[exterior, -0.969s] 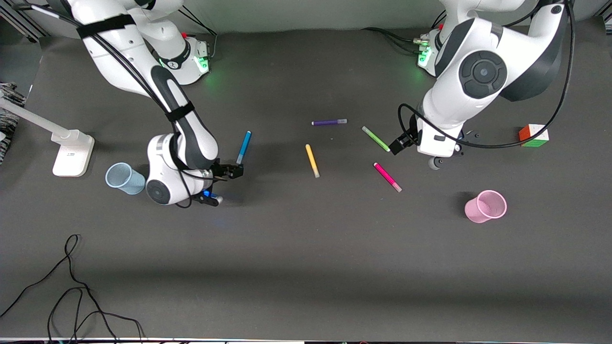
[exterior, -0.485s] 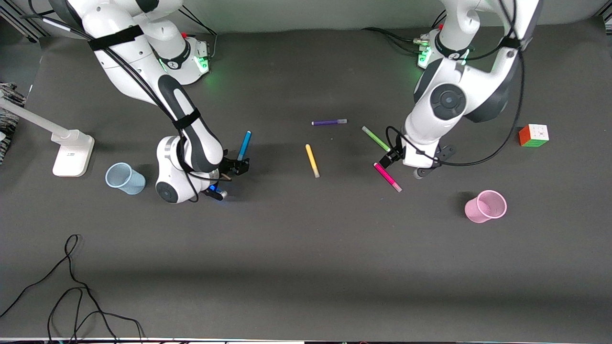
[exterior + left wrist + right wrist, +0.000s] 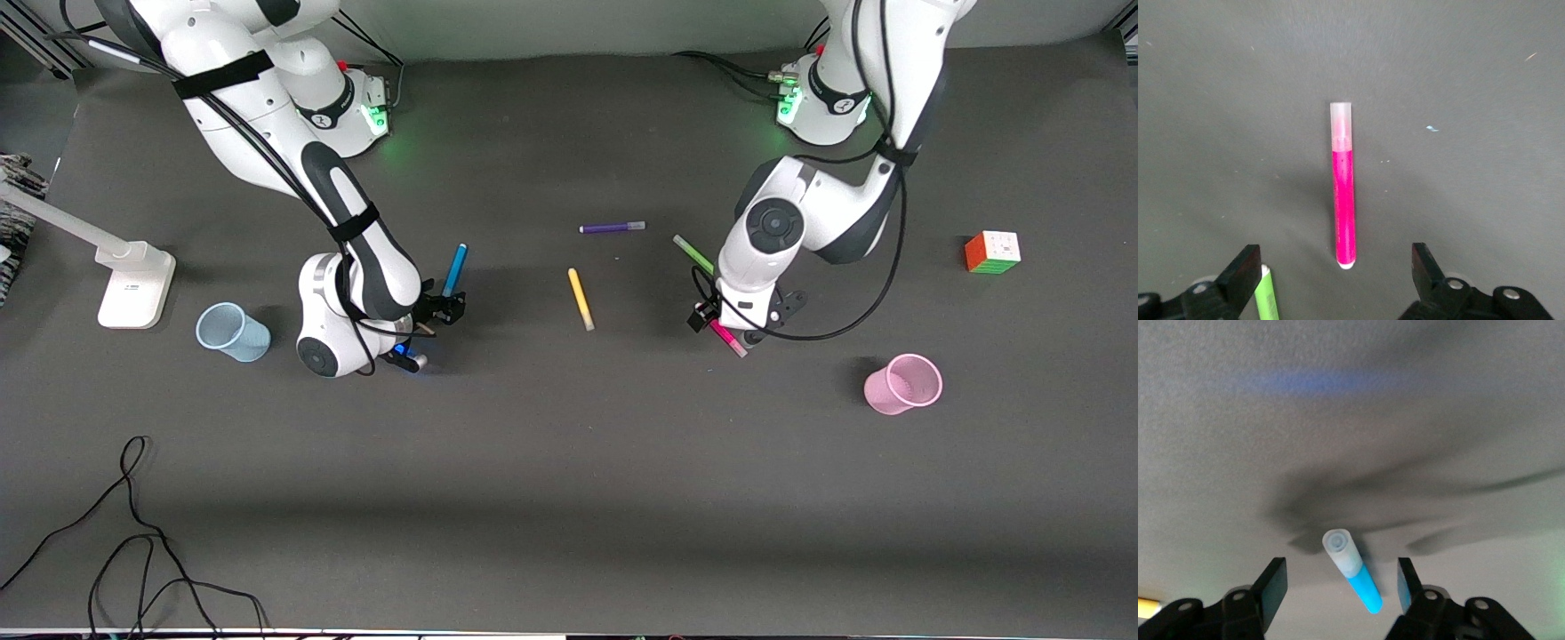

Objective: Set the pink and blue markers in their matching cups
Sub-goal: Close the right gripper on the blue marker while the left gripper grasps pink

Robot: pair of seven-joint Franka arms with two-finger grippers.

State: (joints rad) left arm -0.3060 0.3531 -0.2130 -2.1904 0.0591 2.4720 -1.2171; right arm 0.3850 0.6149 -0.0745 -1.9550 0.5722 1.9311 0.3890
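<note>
From the front view, the dark tabletop (image 3: pixel 569 498) has five markers lying on it. The right gripper (image 3: pixel 442 310) is down low at the near end of the blue marker (image 3: pixel 454 269), and its fingers are apart with nothing in them. The blue cup (image 3: pixel 231 332) stands near that arm, toward the right arm's end of the tabletop. The left gripper (image 3: pixel 711 322) is low over the pink marker (image 3: pixel 731 341), hiding part of it. The pink cup (image 3: pixel 903 384) stands toward the left arm's end, a bit nearer the camera than the pink marker. A yellow marker (image 3: pixel 581 299), a purple marker (image 3: pixel 612 228) and a green marker (image 3: pixel 693 254) lie in the middle, and a color cube (image 3: pixel 992 252) sits by itself. In the left wrist view, the pink marker (image 3: pixel 1343 193) lies flat between the two black fingers (image 3: pixel 1239 277), which are wide apart and not touching it. In the right wrist view, the blue marker (image 3: pixel 1351 568) lies between wide-apart fingers (image 3: pixel 1271 585) too, and they do not touch it.
</note>
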